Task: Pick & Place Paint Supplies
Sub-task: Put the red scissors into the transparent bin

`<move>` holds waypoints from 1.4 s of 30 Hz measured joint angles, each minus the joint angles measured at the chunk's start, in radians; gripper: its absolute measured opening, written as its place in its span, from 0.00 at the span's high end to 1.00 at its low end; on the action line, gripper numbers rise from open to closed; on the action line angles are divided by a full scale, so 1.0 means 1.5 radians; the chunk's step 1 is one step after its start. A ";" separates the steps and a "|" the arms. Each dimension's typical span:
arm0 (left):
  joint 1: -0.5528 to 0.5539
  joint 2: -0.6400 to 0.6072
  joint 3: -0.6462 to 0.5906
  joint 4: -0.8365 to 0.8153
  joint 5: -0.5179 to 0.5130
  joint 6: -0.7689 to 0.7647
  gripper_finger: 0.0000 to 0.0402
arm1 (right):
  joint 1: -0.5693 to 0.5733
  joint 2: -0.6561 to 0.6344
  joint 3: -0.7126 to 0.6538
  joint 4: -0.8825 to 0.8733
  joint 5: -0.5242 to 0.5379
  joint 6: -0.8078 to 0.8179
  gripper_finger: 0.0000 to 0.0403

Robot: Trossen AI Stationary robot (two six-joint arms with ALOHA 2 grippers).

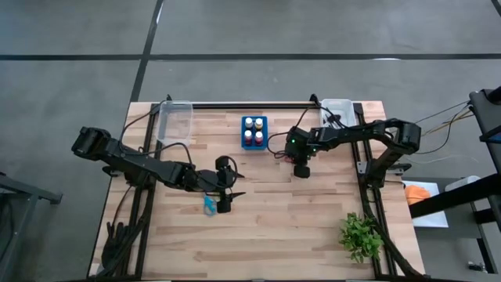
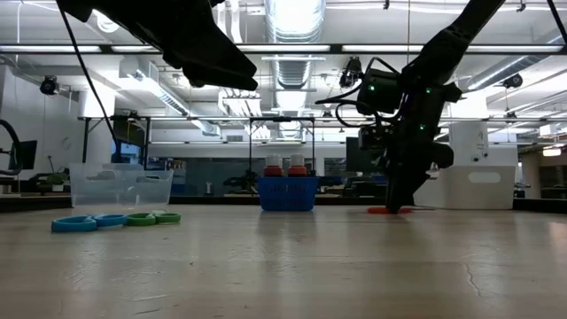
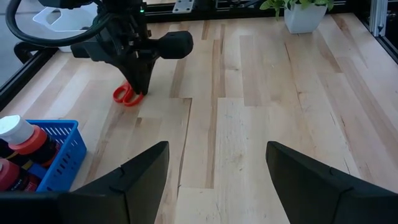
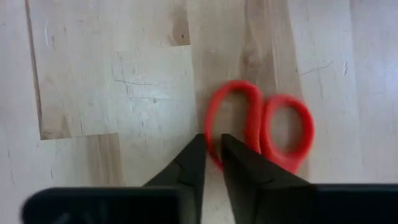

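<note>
Red-handled scissors (image 4: 273,127) lie flat on the table right of the blue bottle holder (image 1: 254,131), which carries small paint bottles (image 3: 18,134). My right gripper (image 4: 213,152) stands over them pointing down, shut on one handle loop; it also shows in the left wrist view (image 3: 140,84). Blue-handled scissors (image 2: 75,223) and green-handled scissors (image 2: 146,218) lie flat near the table's middle (image 1: 209,206). My left gripper (image 3: 217,149) hovers open just beside them (image 1: 225,196), touching nothing. My right gripper pinches the rim of one red handle loop (image 4: 211,138) between its two fingertips (image 4: 193,163). It comes from above, pointing down, with one finger inside the loop and one outside. The scissors lie flat on the table (image 2: 390,210).
A clear bin (image 1: 174,119) sits at the far left corner and a white bin (image 1: 337,110) at the far right. A green plant (image 1: 360,235) stands near the right front corner. Bare wood lies along the near side.
</note>
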 joint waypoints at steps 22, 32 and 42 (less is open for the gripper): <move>0.000 0.000 0.000 0.000 0.000 0.000 0.30 | 0.001 0.000 -0.008 0.034 -0.002 -0.007 0.97; 0.000 0.000 0.000 0.000 0.000 0.000 0.30 | 0.001 -0.001 -0.032 0.066 -0.002 -0.007 0.97; 0.001 0.000 0.000 0.000 0.000 0.000 0.30 | 0.001 -0.001 -0.029 0.070 0.009 -0.021 0.97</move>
